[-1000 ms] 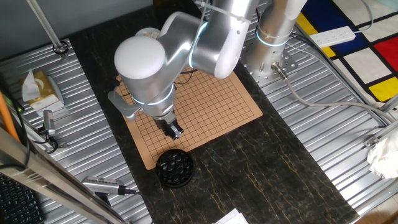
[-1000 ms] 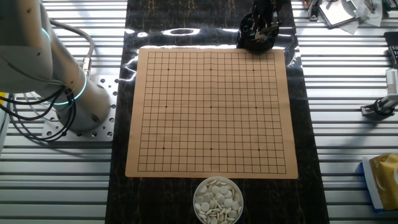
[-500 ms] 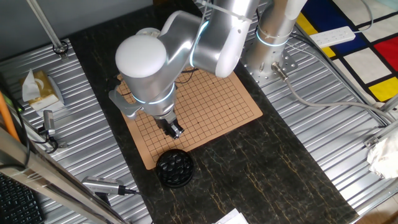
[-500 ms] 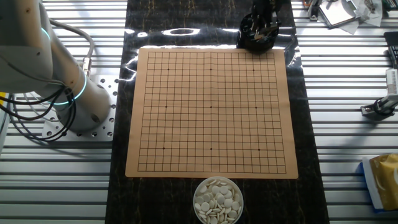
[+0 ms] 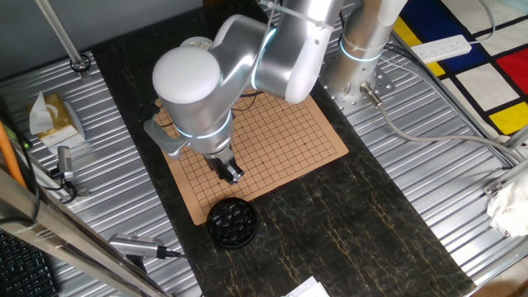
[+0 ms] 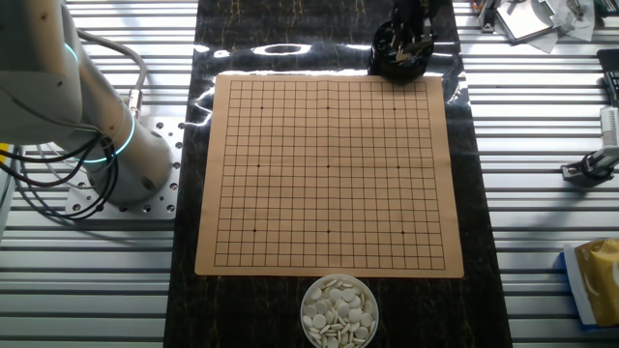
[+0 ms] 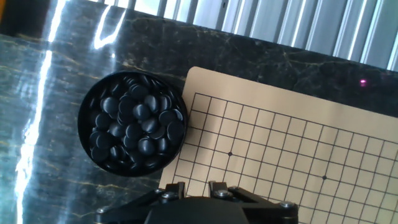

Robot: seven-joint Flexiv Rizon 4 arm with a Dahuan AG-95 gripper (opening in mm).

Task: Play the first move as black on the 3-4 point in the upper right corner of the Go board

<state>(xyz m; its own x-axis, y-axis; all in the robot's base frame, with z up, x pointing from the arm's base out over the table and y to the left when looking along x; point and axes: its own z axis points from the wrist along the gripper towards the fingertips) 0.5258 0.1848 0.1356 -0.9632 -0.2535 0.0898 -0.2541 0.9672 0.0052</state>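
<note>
The black stones point(image 7: 132, 129) fill a round black bowl point(image 7: 87, 146) on the dark mat, just off the corner of the tan Go board point(image 5: 280, 132). My gripper point(image 5: 230, 172) hangs over the board's edge beside that bowl point(image 5: 231, 221), above the table. In the hand view its two fingers point(image 7: 179, 188) stand slightly apart with bare board between them, so the gripper point(image 7: 197, 186) is open and holds nothing. In the other fixed view the gripper point(image 6: 405, 29) shows above the bowl point(image 6: 398, 60). The 3-4 point point(image 6: 405, 108) is a bare crossing next to the corner's dotted one. No stone lies on the board point(image 6: 329, 174).
A bowl of whitish stones point(image 6: 338, 309) stands off the board's opposite edge. The arm's base point(image 6: 126, 164) is beside the board. A tissue pack point(image 5: 54, 115) and tools point(image 5: 140, 246) lie on the ribbed metal table.
</note>
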